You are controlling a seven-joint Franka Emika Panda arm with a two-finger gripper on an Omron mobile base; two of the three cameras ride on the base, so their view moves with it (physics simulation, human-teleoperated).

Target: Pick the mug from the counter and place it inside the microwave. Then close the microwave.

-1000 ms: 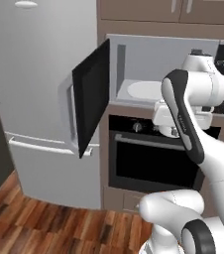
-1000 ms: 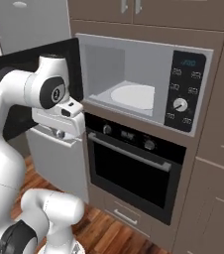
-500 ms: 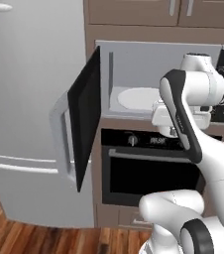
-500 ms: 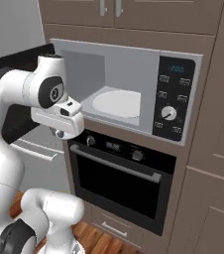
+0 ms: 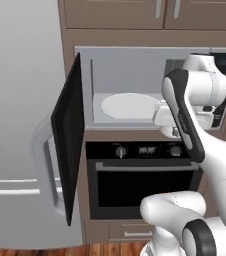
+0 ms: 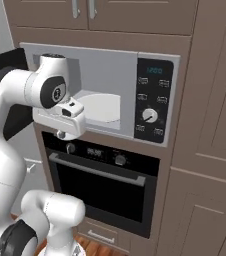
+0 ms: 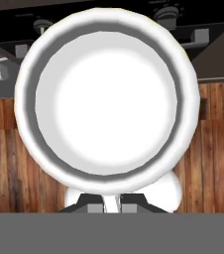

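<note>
The round, smooth white mug (image 7: pixel 106 96) sits clamped in the gripper (image 7: pixel 111 204), its circular mouth facing the hand camera above brown wood-plank flooring. The microwave (image 5: pixel 135 87) stands open, dark glass door (image 5: pixel 69 145) swung left, its flat white round turntable (image 5: pixel 130 106) in a matte grey cavity. Below is a glossy black oven (image 6: pixel 105 195).

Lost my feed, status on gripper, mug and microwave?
Gripper shut on mug, carried above the wood floor. Microwave door open, turntable bare. Nothing seen blocking the cavity.
</note>
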